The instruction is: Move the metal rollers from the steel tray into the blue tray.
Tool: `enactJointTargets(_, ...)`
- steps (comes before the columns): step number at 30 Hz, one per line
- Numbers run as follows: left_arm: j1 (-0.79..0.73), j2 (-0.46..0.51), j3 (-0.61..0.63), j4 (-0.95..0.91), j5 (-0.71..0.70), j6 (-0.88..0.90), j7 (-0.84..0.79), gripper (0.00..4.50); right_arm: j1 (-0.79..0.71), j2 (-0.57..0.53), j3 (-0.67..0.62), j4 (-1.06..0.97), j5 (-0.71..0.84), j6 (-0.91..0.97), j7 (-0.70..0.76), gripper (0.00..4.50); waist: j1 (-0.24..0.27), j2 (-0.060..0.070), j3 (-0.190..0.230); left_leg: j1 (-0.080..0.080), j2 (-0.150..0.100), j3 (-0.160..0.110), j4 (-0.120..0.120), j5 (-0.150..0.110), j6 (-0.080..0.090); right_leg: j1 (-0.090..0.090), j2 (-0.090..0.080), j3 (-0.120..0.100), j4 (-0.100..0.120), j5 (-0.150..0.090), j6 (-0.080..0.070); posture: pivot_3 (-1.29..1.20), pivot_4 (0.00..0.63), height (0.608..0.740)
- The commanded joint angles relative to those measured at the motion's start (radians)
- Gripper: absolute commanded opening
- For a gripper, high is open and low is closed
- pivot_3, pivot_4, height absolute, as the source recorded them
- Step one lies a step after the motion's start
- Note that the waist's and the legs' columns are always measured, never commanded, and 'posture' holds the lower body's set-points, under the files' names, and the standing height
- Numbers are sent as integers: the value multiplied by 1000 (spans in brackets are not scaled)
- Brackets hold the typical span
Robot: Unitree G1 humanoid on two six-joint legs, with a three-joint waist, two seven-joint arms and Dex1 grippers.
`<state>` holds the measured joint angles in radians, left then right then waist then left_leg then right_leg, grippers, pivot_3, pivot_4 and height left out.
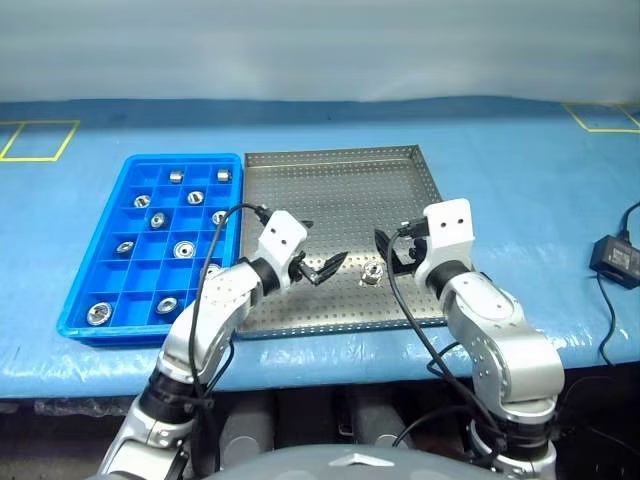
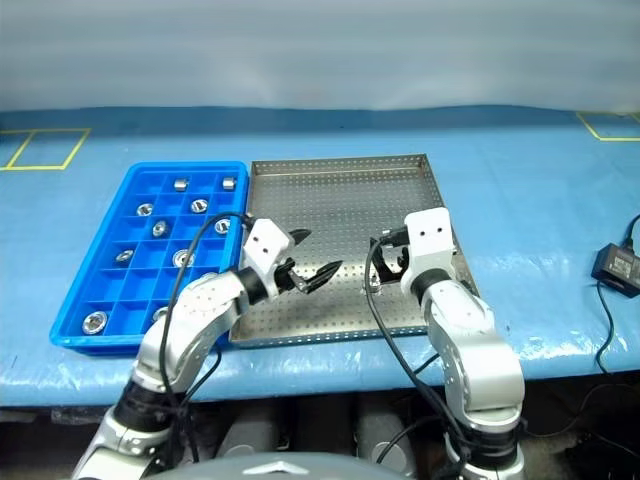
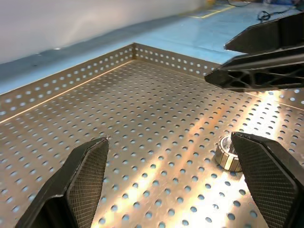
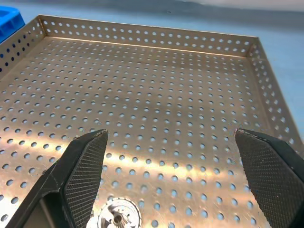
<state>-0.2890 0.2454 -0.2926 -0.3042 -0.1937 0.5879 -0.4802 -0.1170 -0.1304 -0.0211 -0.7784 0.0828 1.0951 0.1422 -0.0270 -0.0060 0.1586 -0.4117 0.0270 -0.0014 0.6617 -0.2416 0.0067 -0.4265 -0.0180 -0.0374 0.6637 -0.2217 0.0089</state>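
One metal roller (image 1: pixel 372 272) stands on the steel tray (image 1: pixel 340 195) near its front edge. It also shows in the left wrist view as the roller (image 3: pixel 227 153), and in the right wrist view as the roller (image 4: pixel 118 217). My left gripper (image 1: pixel 318 248) hovers open just left of it, pointing right. On the roller's other side my right gripper (image 1: pixel 392 252) is open too, with nothing between its fingers. The right gripper's fingers (image 3: pixel 259 71) cross the left wrist view beyond the roller. Left of the steel tray, the blue tray (image 1: pixel 180 160) holds several rollers (image 1: pixel 184 249) in its compartments.
Both trays lie side by side on a blue-covered table (image 1: pixel 520 180). A black power adapter (image 1: pixel 615 258) with its cable sits at the right. Yellow tape marks (image 1: pixel 40 140) lie at the back left and back right. The table's front edge runs just below the trays.
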Motion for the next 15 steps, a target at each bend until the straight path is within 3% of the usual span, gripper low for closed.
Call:
enactJointTargets(1, -58, -8, -52, 67, 27, -30, -38, 4500, 48, 17, 2, -79, 4, -42, -25, 4485, -9, 0, 0, 0, 0, 0, 0, 0, 0, 0, 0, 0, 0, 0, 0, -107, 150, 740)
enactJointTargets(15, -234, -104, -138, 358, 75, -82, -133, 4500, 106, 46, 34, -113, 12, -75, -62, 4485, -35, 0, 0, 0, -2, 5, 1, 0, 2, -1, -1, 7, -1, 3, 5, -149, 150, 740)
